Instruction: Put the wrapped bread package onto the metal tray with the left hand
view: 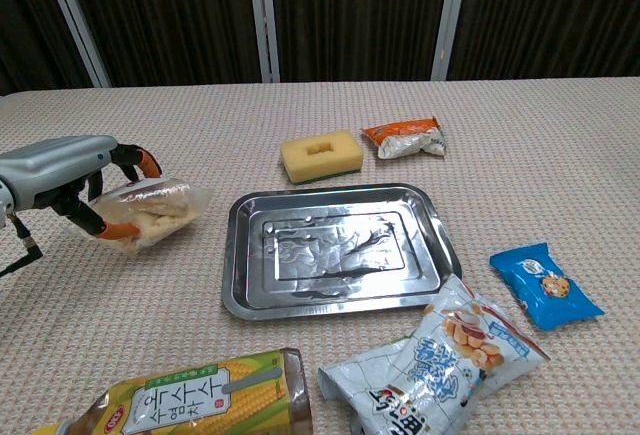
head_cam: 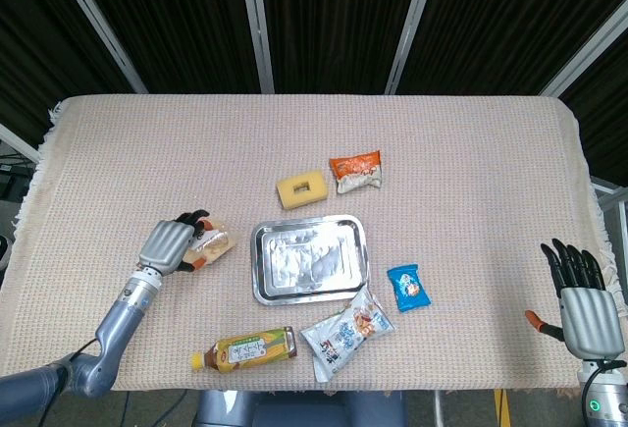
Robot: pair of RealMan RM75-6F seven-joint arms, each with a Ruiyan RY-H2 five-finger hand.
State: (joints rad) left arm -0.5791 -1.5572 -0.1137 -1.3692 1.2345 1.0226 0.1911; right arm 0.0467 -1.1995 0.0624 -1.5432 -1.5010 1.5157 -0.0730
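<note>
The wrapped bread package (head_cam: 212, 242) (view: 158, 210), clear plastic over pale bread, lies just left of the metal tray (head_cam: 310, 259) (view: 338, 250). My left hand (head_cam: 172, 245) (view: 72, 180) grips its left end, fingers on the back side and thumb on the front, and that end looks tilted up off the cloth. The tray holds nothing. My right hand (head_cam: 579, 299) hovers with fingers spread at the table's front right corner, seen only in the head view.
A yellow sponge (view: 321, 156) and an orange snack bag (view: 404, 138) lie behind the tray. A corn drink bottle (view: 190, 402), a white cracker bag (view: 440, 357) and a blue cookie packet (view: 544, 284) lie in front and to the right.
</note>
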